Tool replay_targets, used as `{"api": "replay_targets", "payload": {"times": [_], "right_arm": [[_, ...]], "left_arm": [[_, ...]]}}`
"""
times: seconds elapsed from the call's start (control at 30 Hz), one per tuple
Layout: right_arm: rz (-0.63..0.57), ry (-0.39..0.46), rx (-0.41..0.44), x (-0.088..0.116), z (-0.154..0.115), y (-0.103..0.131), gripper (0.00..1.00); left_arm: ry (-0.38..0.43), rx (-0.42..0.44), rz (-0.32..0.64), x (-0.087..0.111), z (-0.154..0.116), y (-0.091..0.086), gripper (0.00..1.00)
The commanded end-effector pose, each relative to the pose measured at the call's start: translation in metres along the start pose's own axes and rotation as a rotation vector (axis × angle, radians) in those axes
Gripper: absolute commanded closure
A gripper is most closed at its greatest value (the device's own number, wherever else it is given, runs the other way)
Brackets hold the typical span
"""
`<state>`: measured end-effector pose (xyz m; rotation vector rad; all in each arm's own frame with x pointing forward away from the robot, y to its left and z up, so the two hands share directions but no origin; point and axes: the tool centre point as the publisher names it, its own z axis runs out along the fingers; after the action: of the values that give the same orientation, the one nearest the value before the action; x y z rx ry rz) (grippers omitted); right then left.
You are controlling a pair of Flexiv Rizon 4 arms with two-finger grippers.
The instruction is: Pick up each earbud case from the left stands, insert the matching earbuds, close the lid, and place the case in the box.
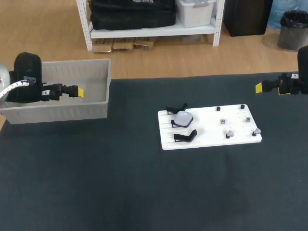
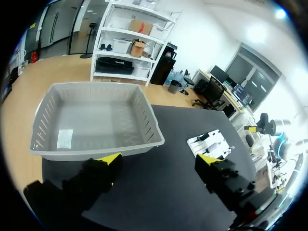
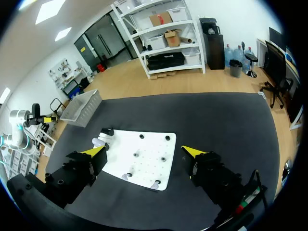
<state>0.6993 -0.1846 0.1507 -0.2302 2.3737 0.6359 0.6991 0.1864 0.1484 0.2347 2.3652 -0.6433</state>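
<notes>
A white board (image 1: pixel 211 129) lies right of the table's middle. One pale grey earbud case (image 1: pixel 183 118) rests closed on the black stands (image 1: pixel 185 136) at the board's left end. Small earbuds (image 1: pixel 230 134) sit on pegs over its right half. The grey box (image 1: pixel 91 108) stands at the back left. My left gripper (image 1: pixel 77 91) hovers open over the box, which lies ahead of its fingers (image 2: pixel 159 161). My right gripper (image 1: pixel 260 87) hangs open at the far right, well above the board (image 3: pixel 144 168), with the case (image 3: pixel 98 142) far to its left. Both hold nothing.
The box (image 2: pixel 96 120) holds only a flat paper label (image 2: pixel 64 138). The dark table mat (image 1: pixel 120 183) spreads around the board and to the front edge. The board (image 2: pixel 211 143) is far to the right of my left gripper.
</notes>
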Motion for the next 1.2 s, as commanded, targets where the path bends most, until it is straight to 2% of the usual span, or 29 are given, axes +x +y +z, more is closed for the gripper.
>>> {"api": "replay_targets", "payload": {"times": [0.03, 0.97, 1.03, 1.07, 1.13, 1.17, 1.2], "right_arm": [[-0.001, 0.001, -0.004, 0.0, 0.0, -0.001, 0.0], [-0.001, 0.001, -0.004, 0.0, 0.0, -0.001, 0.0], [-0.001, 0.001, -0.004, 0.0, 0.0, -0.001, 0.0], [-0.001, 0.001, -0.004, 0.0, 0.0, -0.001, 0.0], [-0.001, 0.001, -0.004, 0.0, 0.0, -0.001, 0.0], [-0.001, 0.001, -0.004, 0.0, 0.0, -0.001, 0.0], [-0.001, 0.001, -0.004, 0.0, 0.0, -0.001, 0.0]], "left_arm": [[0.009, -0.011, -0.003, -0.002, 0.0, -0.002, 0.0], [0.009, -0.011, -0.003, -0.002, 0.0, -0.002, 0.0], [-0.078, 0.062, 0.139, -0.015, -0.017, -0.008, 0.0], [-0.088, 0.101, 0.216, -0.019, -0.02, -0.009, 0.0], [-0.215, 0.318, 0.401, -0.025, -0.032, -0.022, 0.0], [-0.236, 0.377, 0.493, -0.025, -0.035, -0.025, 0.0], [-0.289, 0.493, 0.664, -0.025, -0.041, -0.034, 0.0]]}}
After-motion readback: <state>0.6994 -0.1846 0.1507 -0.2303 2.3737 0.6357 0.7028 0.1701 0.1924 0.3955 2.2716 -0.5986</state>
